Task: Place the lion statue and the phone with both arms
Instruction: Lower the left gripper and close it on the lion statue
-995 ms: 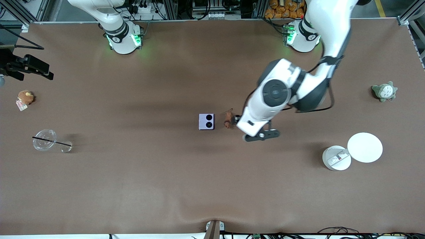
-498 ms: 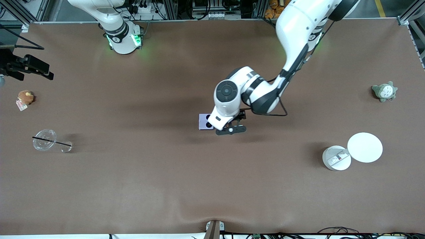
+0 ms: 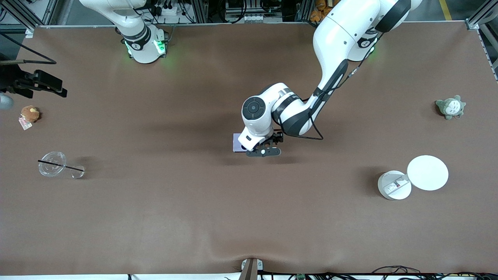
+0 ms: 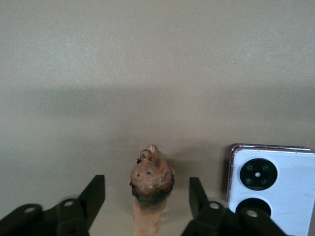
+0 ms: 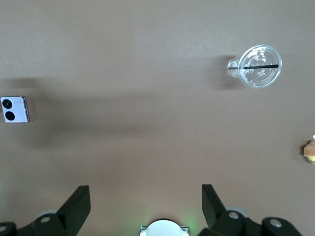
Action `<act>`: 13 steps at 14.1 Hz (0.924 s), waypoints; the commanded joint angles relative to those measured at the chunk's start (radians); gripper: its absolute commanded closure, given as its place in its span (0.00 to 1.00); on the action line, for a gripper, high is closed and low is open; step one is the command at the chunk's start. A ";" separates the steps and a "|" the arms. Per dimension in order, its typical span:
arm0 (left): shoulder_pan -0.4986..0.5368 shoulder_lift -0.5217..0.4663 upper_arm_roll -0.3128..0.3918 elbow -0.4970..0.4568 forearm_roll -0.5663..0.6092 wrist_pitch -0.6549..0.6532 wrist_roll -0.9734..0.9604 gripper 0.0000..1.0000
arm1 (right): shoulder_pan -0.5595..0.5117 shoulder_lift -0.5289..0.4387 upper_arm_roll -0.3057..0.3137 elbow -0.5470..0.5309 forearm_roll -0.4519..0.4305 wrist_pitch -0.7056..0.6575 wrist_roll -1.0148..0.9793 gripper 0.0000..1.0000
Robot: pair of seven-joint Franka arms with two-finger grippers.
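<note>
The lion statue (image 4: 151, 184), a tiny reddish-brown figurine, stands on the table beside the pale-lavender phone (image 4: 270, 189). My left gripper (image 4: 147, 189) is open and low over the lion, one finger on each side of it, with a gap on both sides. In the front view the left gripper (image 3: 267, 145) and wrist hide the lion and cover part of the phone (image 3: 236, 143). My right gripper (image 5: 145, 196) is open and empty, held high at the right arm's end of the table (image 3: 37, 83). The phone also shows in the right wrist view (image 5: 15, 109).
A clear cup with a black straw (image 3: 52, 164) and a round brown plush (image 3: 29, 113) lie at the right arm's end. A grey-green plush (image 3: 450, 107), a white round container (image 3: 393, 185) and its lid (image 3: 427, 172) lie at the left arm's end.
My left arm has swung toward the phone and lowered over the lion, which is now hidden in the front view. My right gripper has shifted slightly.
</note>
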 commanded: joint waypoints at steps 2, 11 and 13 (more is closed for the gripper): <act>-0.005 0.018 0.005 0.020 0.023 0.007 0.004 0.55 | -0.004 0.046 0.005 0.012 0.012 -0.008 -0.013 0.00; 0.075 -0.023 0.013 0.024 0.036 -0.008 0.028 1.00 | 0.056 0.098 0.007 0.001 0.167 -0.087 0.075 0.00; 0.124 -0.040 0.011 0.024 0.041 -0.028 0.080 1.00 | 0.120 0.106 0.008 0.000 0.172 -0.077 0.194 0.00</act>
